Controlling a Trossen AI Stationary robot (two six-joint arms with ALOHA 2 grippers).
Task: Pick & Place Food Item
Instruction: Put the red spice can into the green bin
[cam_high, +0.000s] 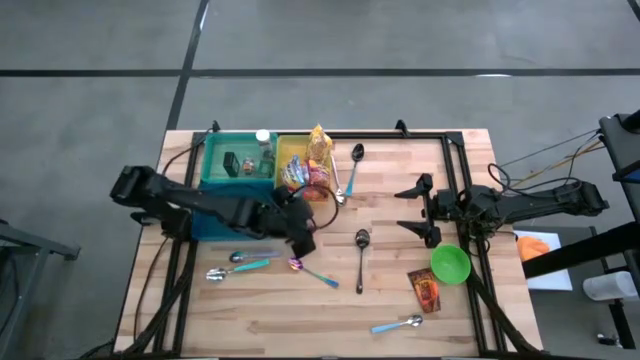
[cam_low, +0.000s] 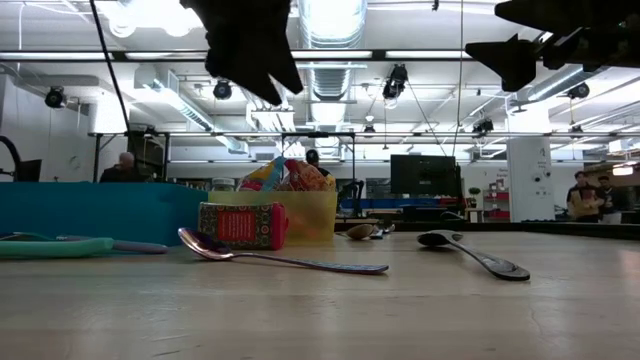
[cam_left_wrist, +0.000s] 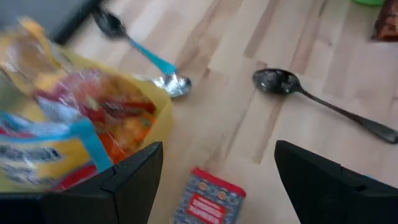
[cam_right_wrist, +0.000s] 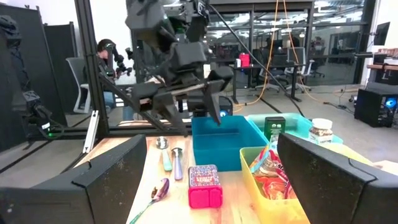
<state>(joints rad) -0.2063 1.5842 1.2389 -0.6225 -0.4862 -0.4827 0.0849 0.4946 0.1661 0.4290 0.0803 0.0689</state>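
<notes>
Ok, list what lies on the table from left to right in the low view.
Teal-handled utensil → red packet in front of the yellow bin → long spoon → dark spoon at the right.

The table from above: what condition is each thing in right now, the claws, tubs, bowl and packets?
left gripper: open, empty, above the table.
right gripper: open, empty.
yellow bin: full of snack packets.
teal bin: holds a jar and a small box.
green bowl: upright, empty.
red packet: lying flat beside the bowl.
black spoon: lying on the table.
</notes>
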